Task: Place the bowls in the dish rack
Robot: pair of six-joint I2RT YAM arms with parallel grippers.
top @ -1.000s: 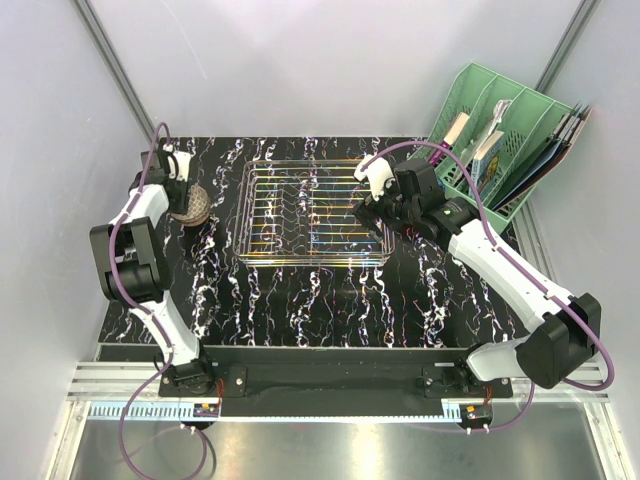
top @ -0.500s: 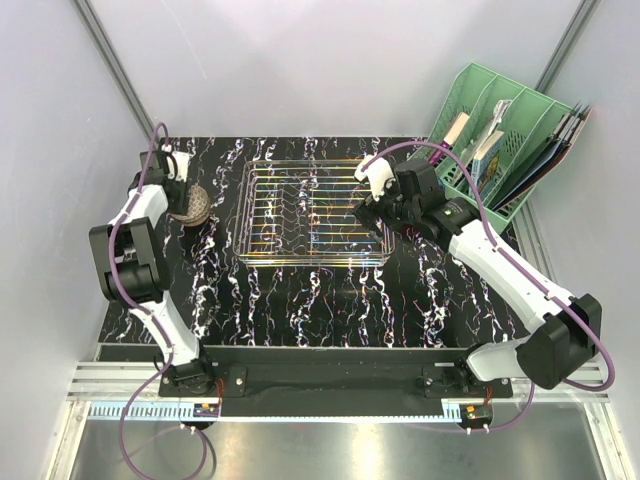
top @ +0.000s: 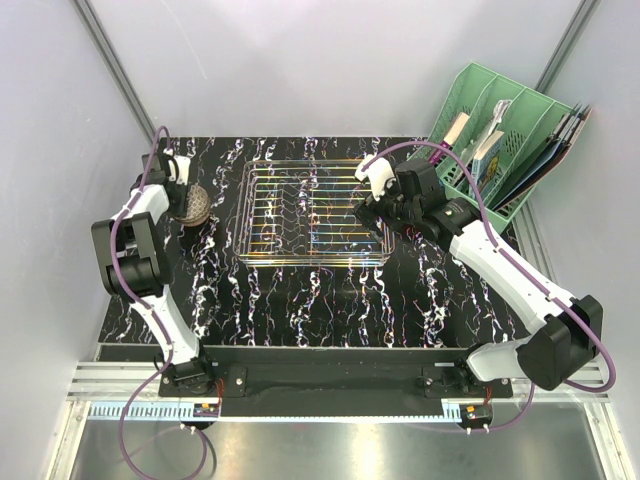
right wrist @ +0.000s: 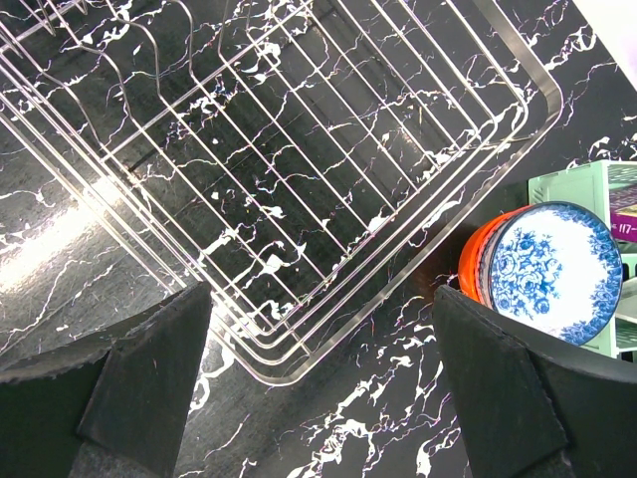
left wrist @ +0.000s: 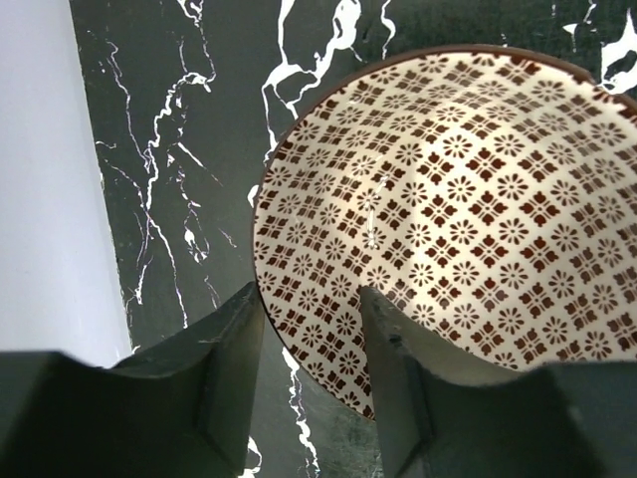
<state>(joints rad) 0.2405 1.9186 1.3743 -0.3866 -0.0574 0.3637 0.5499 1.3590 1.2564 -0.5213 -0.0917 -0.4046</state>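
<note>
A brown-and-white patterned bowl (left wrist: 448,209) sits at the far left of the table, left of the dish rack (top: 315,212); it also shows in the top view (top: 193,205). My left gripper (left wrist: 311,294) straddles its rim, one finger inside and one outside, closing on the wall. The silver wire rack holds nothing. My right gripper (right wrist: 318,299) is open and empty above the rack's right side (right wrist: 279,368). A blue-and-white bowl (right wrist: 552,267) is stacked in the orange-red bowl (right wrist: 478,267) just right of the rack. The other bowls are out of view.
A green slotted file organiser (top: 505,135) with papers stands at the back right, close to the stacked bowls. A white wall (left wrist: 50,179) runs just left of the patterned bowl. The right arm hides the stacked bowls in the top view.
The left gripper and the patterned bowl have barely moved. The right gripper has not moved.
</note>
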